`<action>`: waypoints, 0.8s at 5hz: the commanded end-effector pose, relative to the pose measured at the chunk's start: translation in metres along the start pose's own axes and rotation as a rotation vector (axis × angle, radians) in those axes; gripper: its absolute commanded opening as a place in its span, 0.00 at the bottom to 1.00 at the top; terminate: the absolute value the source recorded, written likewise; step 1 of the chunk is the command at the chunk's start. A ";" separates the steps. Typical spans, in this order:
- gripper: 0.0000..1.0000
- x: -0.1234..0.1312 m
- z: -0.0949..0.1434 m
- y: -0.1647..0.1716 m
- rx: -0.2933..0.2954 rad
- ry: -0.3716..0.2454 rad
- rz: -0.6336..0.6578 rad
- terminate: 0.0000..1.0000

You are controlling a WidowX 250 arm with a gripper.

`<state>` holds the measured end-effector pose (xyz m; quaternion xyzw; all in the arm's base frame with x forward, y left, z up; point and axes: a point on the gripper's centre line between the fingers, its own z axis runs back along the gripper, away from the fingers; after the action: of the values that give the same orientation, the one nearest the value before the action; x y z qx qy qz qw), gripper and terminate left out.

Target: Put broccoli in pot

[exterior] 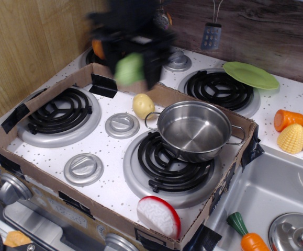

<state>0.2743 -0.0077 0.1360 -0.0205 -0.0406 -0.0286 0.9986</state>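
No text, label, brand, number or sign can be read anywhere in the view. The cardboard tray (114, 73) is seen plain on its walls, with only black tape patches. The knobs beside the pot (194, 129) are shown unmarked, and the stove front below the tray has a printed panel with round symbols and clock-like digits too faint to read.

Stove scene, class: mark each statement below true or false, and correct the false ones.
1. The broccoli is held in the hand, up in the air. True.
2. The pot already holds the broccoli. False: it is empty.
3. The pot sits on a black coil burner. True.
4. The green plate lies in the sink. False: it rests on the back right burner.
5. A potato lies left of the pot. True.
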 end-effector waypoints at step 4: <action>1.00 0.031 -0.011 -0.066 -0.042 -0.085 -0.092 0.00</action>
<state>0.3045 -0.0691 0.1095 -0.0400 -0.0491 -0.0721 0.9954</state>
